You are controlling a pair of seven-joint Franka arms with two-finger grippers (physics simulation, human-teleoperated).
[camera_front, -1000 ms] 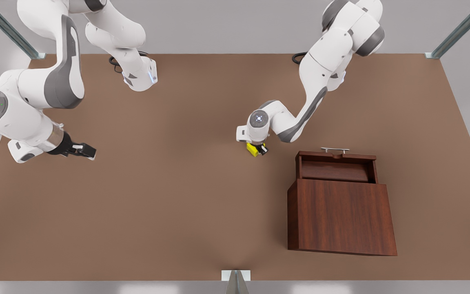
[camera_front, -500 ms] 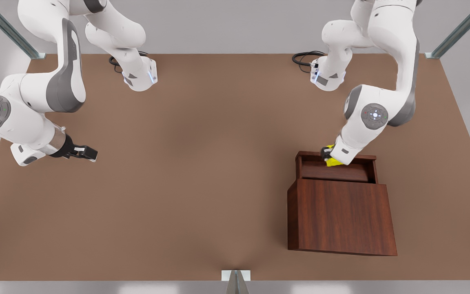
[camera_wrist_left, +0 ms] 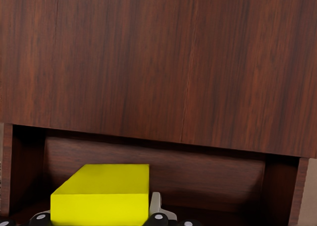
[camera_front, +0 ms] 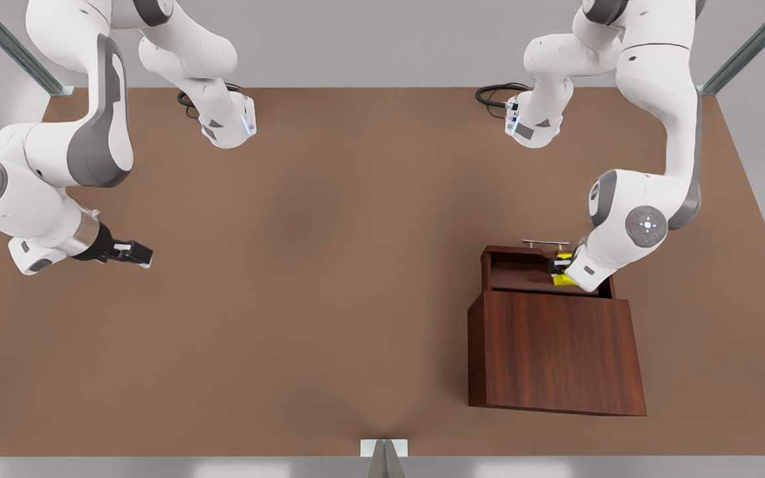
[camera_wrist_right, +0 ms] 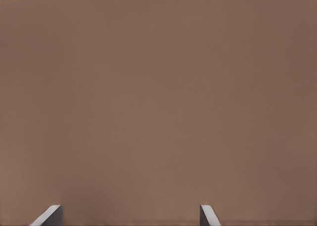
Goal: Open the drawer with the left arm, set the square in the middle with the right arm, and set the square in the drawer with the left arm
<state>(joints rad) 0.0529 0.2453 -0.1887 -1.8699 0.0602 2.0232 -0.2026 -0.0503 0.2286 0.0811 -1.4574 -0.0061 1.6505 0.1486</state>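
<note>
Two of the three steps look finished as my left gripper (camera_front: 560,267) hangs inside the open drawer (camera_front: 522,273), at the front view's right, fingers clamped on the yellow cube (camera_front: 564,279). My left wrist view shows the cube (camera_wrist_left: 101,195) pinched between the pads, with the drawer's back wall and the dark wood cabinet (camera_wrist_left: 158,62) beyond it. The drawer is pulled out from the cabinet (camera_front: 555,352), its silver handle (camera_front: 544,243) toward my bases. The cube appears to sit low in the drawer, but I cannot tell whether it touches the drawer floor. What is left, by my reckoning, is to let go and lift clear without dragging the cube along. My right gripper (camera_front: 131,253) waits well apart over bare tabletop (camera_front: 303,299) at the front view's left, its fingers (camera_wrist_right: 208,215) spread wide and holding nothing.
</note>
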